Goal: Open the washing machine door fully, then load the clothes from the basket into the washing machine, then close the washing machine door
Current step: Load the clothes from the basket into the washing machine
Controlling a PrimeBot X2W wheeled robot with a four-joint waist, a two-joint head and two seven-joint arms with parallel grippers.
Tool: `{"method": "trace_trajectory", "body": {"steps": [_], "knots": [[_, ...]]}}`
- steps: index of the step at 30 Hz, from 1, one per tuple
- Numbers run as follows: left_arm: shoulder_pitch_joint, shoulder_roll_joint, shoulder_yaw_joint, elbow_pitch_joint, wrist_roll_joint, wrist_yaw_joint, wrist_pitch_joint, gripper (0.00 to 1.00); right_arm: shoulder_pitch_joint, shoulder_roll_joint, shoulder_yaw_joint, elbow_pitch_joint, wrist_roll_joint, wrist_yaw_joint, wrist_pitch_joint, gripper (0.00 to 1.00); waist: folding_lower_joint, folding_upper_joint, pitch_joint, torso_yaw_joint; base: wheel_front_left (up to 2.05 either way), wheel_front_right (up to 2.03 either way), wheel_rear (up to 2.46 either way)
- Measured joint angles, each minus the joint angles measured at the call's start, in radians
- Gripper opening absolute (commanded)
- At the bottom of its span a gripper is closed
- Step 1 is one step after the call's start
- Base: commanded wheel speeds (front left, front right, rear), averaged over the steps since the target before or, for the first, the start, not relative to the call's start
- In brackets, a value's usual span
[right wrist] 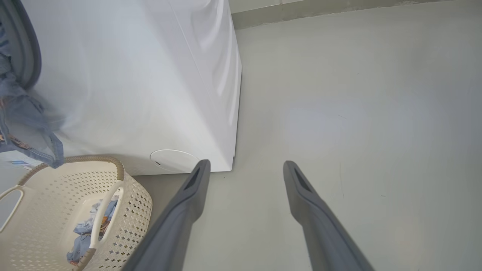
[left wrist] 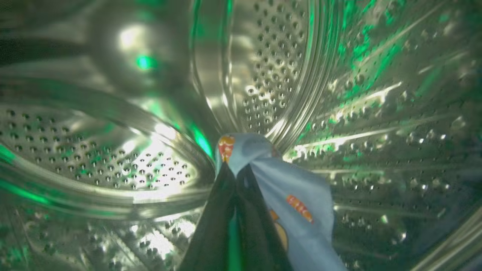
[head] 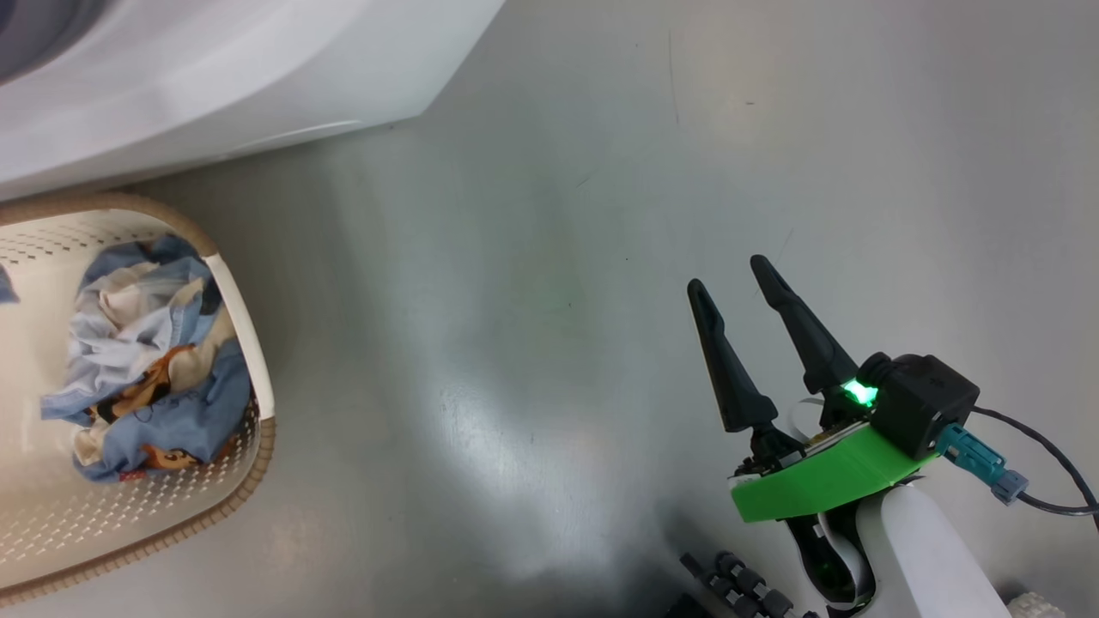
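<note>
Pinching a pale blue fox-print garment (left wrist: 301,210) in my left gripper (left wrist: 236,171) inside the perforated steel drum (left wrist: 271,75); loading seems underway, more blue clothes (head: 146,360) lie in the cream perforated basket (head: 249,360), right gripper (head: 726,273) spread, empty.

I have the left gripper (left wrist: 236,171) reaching deep inside the washing machine (left wrist: 94,158). Its two dark fingers are pressed together at the tips, pinching a pale blue garment (left wrist: 301,195) that drapes down beside the right-hand finger. The right gripper (head: 728,275) hangs outside the washing machine, off to the right of its near corner and clear of it, with fingers spread and nothing between them. Behind those fingers I see the green wrist bracket (head: 824,481), the black wrist camera (head: 927,403) with a green light lit, and the pale forearm (head: 919,549).
</note>
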Motion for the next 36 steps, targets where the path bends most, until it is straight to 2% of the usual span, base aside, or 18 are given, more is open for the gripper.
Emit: {"method": "trace_trajectory", "body": {"steps": [2,5,6,7,8,9,10,22,30,36], "knots": [[0.003,0.000,0.006,-0.047,0.000,0.006,-0.008,0.00,0.000,0.000,0.000,0.003,0.001,0.000,0.000,1.00,0.0000,0.0000,-0.002,0.000,0.00,0.00,0.00],[0.033,-0.001,0.018,-0.041,-0.012,0.011,-0.008,0.00,-0.001,0.000,0.001,0.008,0.001,0.000,0.000,1.00,0.0000,0.0000,-0.010,0.001,0.00,0.00,0.00],[0.047,-0.001,0.020,-0.032,-0.013,0.012,-0.008,0.17,-0.001,0.000,0.001,0.009,0.001,0.000,0.000,1.00,0.0000,0.0000,-0.013,0.002,0.00,0.00,0.00],[0.055,-0.003,0.023,-0.014,-0.018,0.012,-0.008,0.17,-0.001,0.000,0.001,0.010,0.001,0.000,0.000,1.00,0.0000,0.0000,-0.016,0.003,0.00,0.00,0.00],[0.063,-0.004,0.027,0.004,-0.025,0.014,-0.008,0.81,-0.001,0.000,0.001,0.012,0.001,0.000,0.000,1.00,0.0001,0.0000,-0.019,0.004,0.00,0.00,0.00],[0.067,-0.004,0.028,0.015,-0.027,0.015,-0.008,0.81,-0.001,0.000,0.001,0.013,0.001,0.000,0.000,1.00,0.0000,0.0000,-0.022,0.005,0.00,0.00,0.00],[0.067,-0.004,0.029,0.029,-0.028,0.015,-0.008,1.00,-0.001,0.000,0.001,0.013,0.001,0.000,0.000,1.00,0.0000,0.0000,-0.025,0.006,0.00,0.00,0.00],[0.067,-0.050,0.046,0.157,-0.075,0.016,-0.008,1.00,-0.001,0.000,-0.006,0.020,-0.001,0.000,0.000,1.00,0.0000,0.0000,-0.063,0.032,0.00,0.00,0.00],[0.132,-0.087,0.063,0.134,-0.100,0.029,-0.008,1.00,-0.001,-0.001,-0.013,0.029,-0.003,0.000,0.000,1.00,0.0000,0.0000,-0.095,0.054,0.00,0.00,0.00],[0.204,-0.115,0.085,0.048,-0.121,0.032,-0.008,1.00,-0.005,-0.001,-0.030,0.033,-0.017,0.000,0.000,1.00,0.0000,0.0000,-0.118,0.087,0.00,0.00,0.00]]}}
